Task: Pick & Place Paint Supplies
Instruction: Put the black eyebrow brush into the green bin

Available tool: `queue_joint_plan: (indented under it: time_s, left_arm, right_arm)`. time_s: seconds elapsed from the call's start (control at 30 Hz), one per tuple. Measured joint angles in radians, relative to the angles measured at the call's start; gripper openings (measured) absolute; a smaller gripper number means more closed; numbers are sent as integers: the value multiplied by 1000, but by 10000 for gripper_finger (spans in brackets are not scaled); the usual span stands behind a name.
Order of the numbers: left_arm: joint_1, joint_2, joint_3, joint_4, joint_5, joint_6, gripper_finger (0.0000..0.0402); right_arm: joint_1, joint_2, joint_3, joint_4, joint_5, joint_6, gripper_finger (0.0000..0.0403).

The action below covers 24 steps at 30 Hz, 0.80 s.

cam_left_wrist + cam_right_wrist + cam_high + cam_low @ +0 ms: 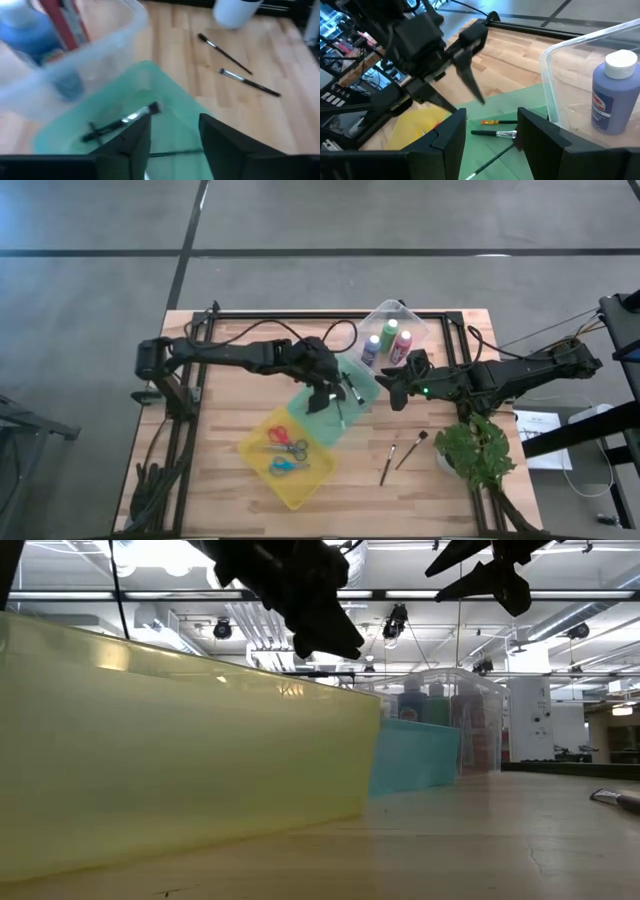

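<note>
Three bins sit in a diagonal row on the wooden table [220,380]: the clear bin [415,322] at the far end, the green bin [365,385] in the middle, and the yellow bin [255,455] nearest the front edge, each one touching or just beside the next. The left gripper [322,398] hangs above the green bin with its fingers apart and nothing between them; the right gripper [385,392] hovers at the other side of the same bin, also open and empty, so the two tools are near each other with only a small free space between. To the right of the bins the table is more open, and there two brushes [403,456] lie on the wood, near the potted plant [478,450]. The high view shows the green bottle [389,334], the pink-red bottle [401,346] and the blue-purple bottle [371,350] standing in the clear bin, and the red scissors [286,442] and blue scissors [288,466] in the yellow bin. The right wrist view shows brushes in the green bin [495,134], which the high view also shows. The low view is mostly filled by the yellow bin's wall.
</note>
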Motion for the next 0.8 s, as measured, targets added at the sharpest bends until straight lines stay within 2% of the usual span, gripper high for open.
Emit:
queue_joint_plan:
  time_s: [0.1, 0.2, 0.4, 0.57, 0.8]
  left_arm:
    - [9, -41, 0, -6, -52, 33, 200]
    - [12, -98, 0, -11, -93, 66, 210]
    - [11, -244, 0, -86, -93, 182, 212]
    - [11, -346, 0, -147, -152, 207, 213]
    - [11, -441, -45, -194, -247, 187, 213]
  right_arm:
    - [0, 0, 0, 0, -2, 4, 171]
    - [-1, 0, 0, 0, -30, 2, 171]
    - [-1, 7, 38, -33, -212, -118, 171]
    - [-2, 78, 145, -272, -348, -215, 171]
    - [-40, 305, 354, -758, -454, -226, 171]
